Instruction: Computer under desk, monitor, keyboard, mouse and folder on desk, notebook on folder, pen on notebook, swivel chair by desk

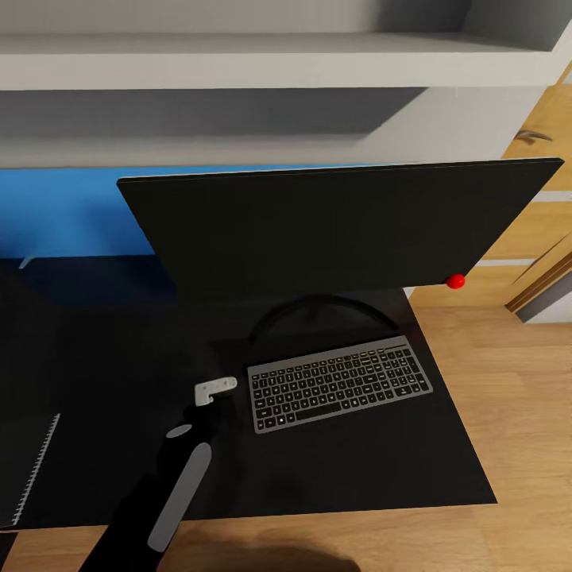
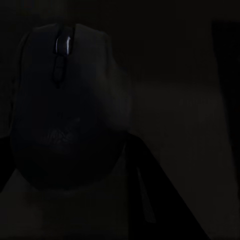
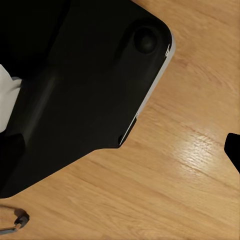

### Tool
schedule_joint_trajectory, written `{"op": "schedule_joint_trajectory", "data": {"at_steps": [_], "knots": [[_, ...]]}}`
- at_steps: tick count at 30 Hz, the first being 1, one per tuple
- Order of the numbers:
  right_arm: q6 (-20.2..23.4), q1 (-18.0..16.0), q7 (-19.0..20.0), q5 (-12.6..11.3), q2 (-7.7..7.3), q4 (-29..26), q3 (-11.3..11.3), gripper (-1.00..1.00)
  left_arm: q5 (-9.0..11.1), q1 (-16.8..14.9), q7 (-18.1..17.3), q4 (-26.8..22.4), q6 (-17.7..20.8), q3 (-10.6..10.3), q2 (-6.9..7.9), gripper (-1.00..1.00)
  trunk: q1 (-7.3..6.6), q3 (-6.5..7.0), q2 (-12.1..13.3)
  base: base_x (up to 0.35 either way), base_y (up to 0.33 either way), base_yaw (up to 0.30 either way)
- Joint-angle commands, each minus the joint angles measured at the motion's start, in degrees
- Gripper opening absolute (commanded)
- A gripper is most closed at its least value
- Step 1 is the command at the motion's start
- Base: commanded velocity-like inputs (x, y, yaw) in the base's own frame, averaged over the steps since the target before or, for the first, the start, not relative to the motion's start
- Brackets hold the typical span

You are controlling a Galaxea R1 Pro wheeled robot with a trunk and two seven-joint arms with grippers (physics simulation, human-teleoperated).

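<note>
L gripper (image 1: 208, 395) fingers' grip unclear; mouse (image 2: 62, 110) directly ahead of fingers — set it gently beside keyboard (image 1: 340, 382), w/o nudging it.

glossy black desk (image 1: 357, 469), wood-grain floor (image 1: 516, 413), matt grey-framed keyboard (image 1: 340, 384)

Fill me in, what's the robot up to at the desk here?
The left arm reaches over the desk, its gripper just beside the keyboard, with the mouse close in front of its wrist camera. Whether it grips the mouse is unclear. The monitor stands behind the keyboard; a notebook lies at the desk's left edge.
</note>
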Motion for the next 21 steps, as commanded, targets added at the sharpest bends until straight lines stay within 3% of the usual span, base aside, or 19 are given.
{"op": "schedule_joint_trajectory", "data": {"at_steps": [1, 21], "knots": [[-0.2, 0.0, 0.4, 0.2, 0.08, -0.2, -0.4, 1.00, 0.5, 0.0, 0.5, 0.0, 0.1, -0.1, -0.05, -1.00, 0.01, -0.04, 0.0, 0.000, 0.000, 0.000], [-0.3, 0.0, 0.4, 0.2, 0.08, -0.2, -0.3, 1.00, -0.2, -0.1, 0.4, 1.1, -0.9, -0.3, -0.92, -1.00, 0.01, -0.04, 0.0, -0.018, -0.016, 0.000]]}}
